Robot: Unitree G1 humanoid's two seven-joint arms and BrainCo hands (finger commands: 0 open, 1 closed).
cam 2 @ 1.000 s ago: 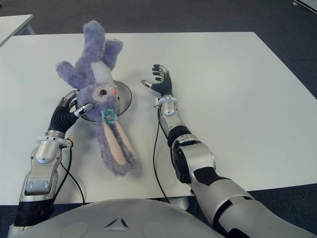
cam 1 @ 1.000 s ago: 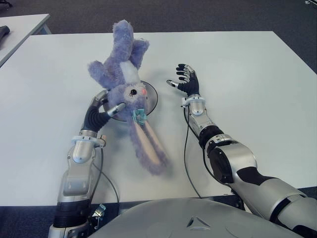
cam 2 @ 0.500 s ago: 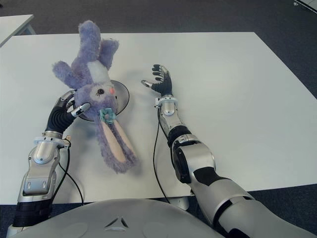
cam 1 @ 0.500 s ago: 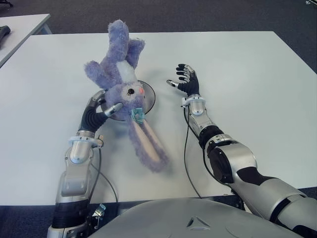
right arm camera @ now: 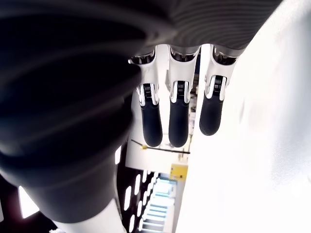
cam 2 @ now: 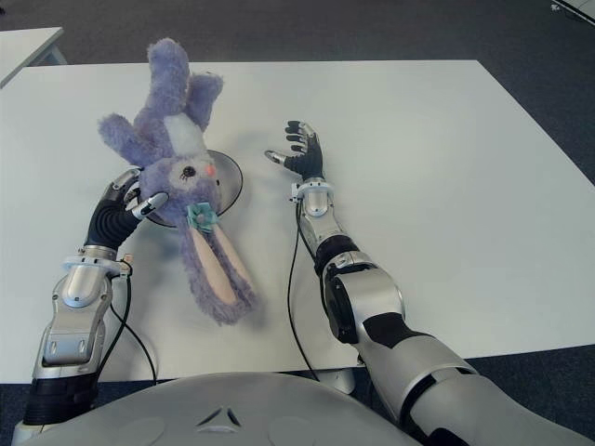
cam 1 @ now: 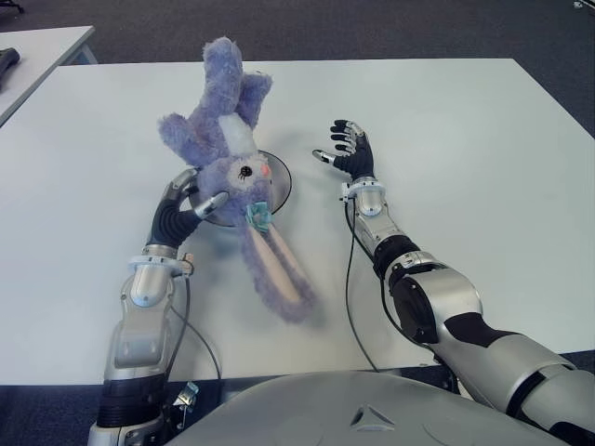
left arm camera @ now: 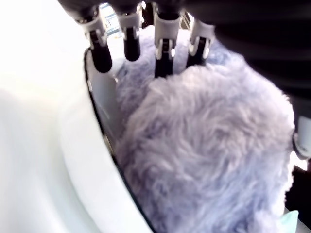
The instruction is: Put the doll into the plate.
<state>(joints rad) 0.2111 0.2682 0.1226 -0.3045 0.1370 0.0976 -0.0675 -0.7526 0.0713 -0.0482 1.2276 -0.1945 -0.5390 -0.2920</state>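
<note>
In the eye views, a fluffy purple plush rabbit doll (cam 1: 232, 177) lay upside down across a dark round plate (cam 1: 279, 186) on the white desk (cam 1: 483, 158). Its body and legs pointed away from the robot and its long pink-lined ears (cam 1: 279, 269) trailed back over the plate's near rim onto the desk, so its long axis ran nearly straight from far to near, tilted a little. The left hand (cam 1: 191, 206) was against the doll's head from the robot's left side, thumb and fingers reaching round it. The right hand (cam 1: 349, 153) showed just to the right of the plate, apart from the doll, fingers spread and empty.

In the left wrist view, four fingers (left arm camera: 163, 46) stretched nearly straight over the purple fur, with the plate's dark edge (left arm camera: 104, 121) directly beside it (the grasp looked loose rather than tight, though still a hold).

In the right wrist view, three fingers (right arm camera: 178, 119) hung straight, holding nothing.

The left hand was plainly the nearer one; I judge the ears remain to be drawn onto the plate.
</note>
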